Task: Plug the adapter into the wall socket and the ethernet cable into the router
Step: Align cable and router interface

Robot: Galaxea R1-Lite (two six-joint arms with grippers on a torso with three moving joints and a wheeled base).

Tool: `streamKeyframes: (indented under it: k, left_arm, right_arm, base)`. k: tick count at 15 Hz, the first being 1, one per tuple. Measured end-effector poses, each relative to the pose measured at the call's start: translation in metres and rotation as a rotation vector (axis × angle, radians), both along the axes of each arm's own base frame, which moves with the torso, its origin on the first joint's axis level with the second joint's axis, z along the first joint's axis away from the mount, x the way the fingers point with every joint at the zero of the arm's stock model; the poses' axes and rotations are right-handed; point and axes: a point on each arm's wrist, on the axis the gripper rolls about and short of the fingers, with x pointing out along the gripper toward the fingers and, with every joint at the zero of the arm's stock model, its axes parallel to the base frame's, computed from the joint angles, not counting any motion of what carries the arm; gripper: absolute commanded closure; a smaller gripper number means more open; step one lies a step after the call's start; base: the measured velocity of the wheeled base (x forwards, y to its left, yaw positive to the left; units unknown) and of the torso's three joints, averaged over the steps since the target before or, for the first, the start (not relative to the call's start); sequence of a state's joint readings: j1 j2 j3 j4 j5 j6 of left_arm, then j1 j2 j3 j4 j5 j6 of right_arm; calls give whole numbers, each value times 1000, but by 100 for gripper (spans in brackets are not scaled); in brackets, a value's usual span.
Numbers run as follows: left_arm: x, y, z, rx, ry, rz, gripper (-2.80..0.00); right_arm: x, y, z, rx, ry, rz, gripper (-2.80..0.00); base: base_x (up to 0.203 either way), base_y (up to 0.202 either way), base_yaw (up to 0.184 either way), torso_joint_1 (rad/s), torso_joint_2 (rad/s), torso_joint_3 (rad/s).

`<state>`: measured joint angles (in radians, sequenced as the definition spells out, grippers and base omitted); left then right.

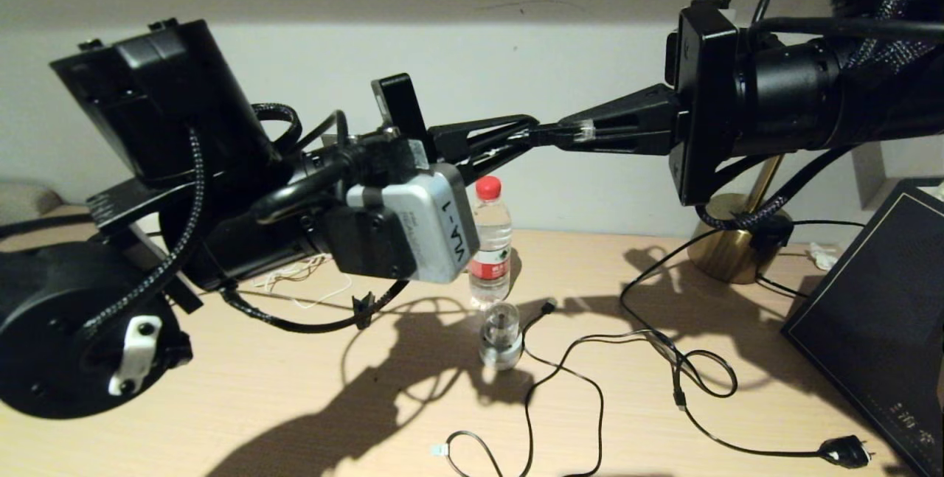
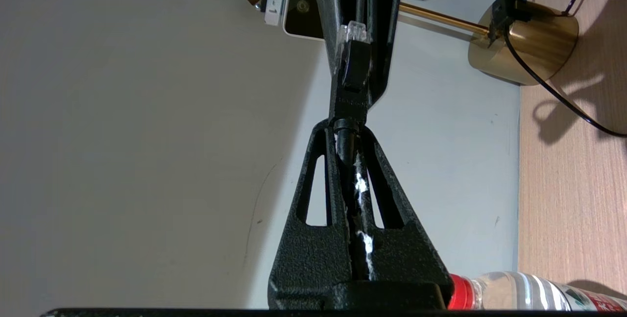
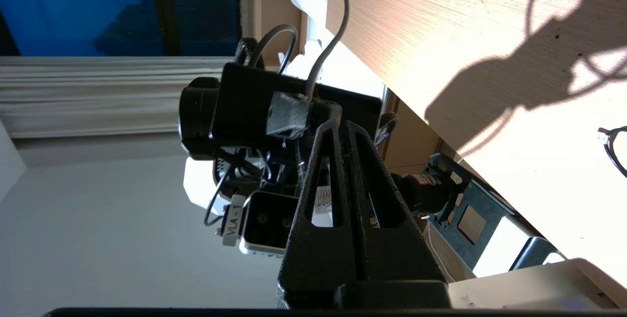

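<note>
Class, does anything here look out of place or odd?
Yes: the ethernet cable is pinched mid-air by the left gripper and right gripper, tip to tip above the desk, and no router is in view.

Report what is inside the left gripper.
The left gripper clamps the black ethernet cable; its clear plug reaches into the right gripper. Farther in, the cable is mostly covered.

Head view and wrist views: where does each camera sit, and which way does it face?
Head view: on the head, looking down at the desk; both arms show, left gripper meeting right gripper.
Left wrist view: behind the left jaws, shut on the ethernet cable, facing the right gripper and wall.
Right wrist view: behind the right gripper, facing the left arm and a window.
Shared: head and left wrist views both show the water bottle and lamp base.
</note>
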<state>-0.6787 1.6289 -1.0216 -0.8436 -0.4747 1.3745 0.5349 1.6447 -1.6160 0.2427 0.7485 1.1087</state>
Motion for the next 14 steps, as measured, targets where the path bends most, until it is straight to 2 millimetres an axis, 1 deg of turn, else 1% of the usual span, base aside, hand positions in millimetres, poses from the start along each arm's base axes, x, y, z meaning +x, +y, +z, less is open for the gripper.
streamKeyframes:
  k: [5, 6, 14]
  left_arm:
    - [-3, 2, 0, 0, 0, 2, 0]
    - [-3, 3, 1, -1, -1, 2, 0]
    - [-1, 2, 4, -27, -19, 28, 0]
  right_arm:
    - [-4, -2, 0, -1, -2, -1, 0]
    - [-5, -3, 1, -1, -7, -4, -280]
    - [-19, -11, 11, 29, 8, -9, -280]
  base:
    - [0, 0, 0, 0, 0, 0]
    - [0, 0, 0, 0, 0, 0]
    - [0, 0, 0, 0, 0, 0]
